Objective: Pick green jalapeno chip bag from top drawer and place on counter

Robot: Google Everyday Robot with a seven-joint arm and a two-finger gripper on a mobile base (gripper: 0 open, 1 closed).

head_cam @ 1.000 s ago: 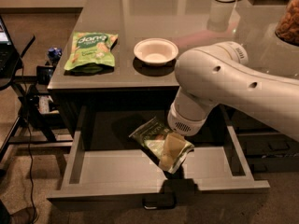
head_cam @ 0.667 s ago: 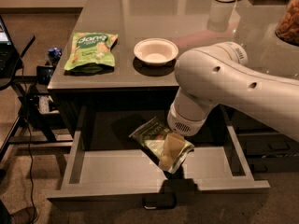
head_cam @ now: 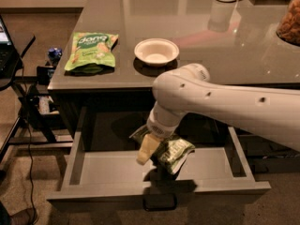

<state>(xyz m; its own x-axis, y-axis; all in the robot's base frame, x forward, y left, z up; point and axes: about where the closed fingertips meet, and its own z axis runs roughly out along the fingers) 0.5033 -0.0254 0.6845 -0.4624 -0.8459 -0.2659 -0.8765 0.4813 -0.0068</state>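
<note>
**Q:** Status of gripper and payload?

**A:** The gripper (head_cam: pixel 146 151) is over the middle of the top drawer (head_cam: pixel 108 168), on an arm reaching in from the right. Jaws are open at the left end of the green jalapeno chip bag (head_cam: pixel 177 151). The bag is still on the drawer floor, with its shadow below it. Most of the bag lies to the right of the fingers.

**Q:** Est. step?

**A:** Pick is not yet done. Lift-out and transfer to the counter (head_cam: pixel 197 27) are not yet done.

**Q:** Failure modes from here?

**A:** Three, by judgement:
1. Slip. The grip would be off-centre on crinkled film, so a fast swing could peel the bag out and drop it back into the drawer or onto the floor.
2. Snag. The counter's dark near edge overhangs the far part of the drawer, just behind the wrist. A straight vertical lift could catch the wrist or the bag's free end under that edge. Rec.: retract toward the near side first, then raise.
3. Collision at placement. The white bowl (head_cam: pixel 156 51) sits close to the near edge, directly beyond the gripper, and the light-green bag (head_cam: pixel 91 50) lies to its left. A low approach could push either one.

**Q:** Safer drop zone?

**A:** The bare counter to the right of the bowl.
</note>
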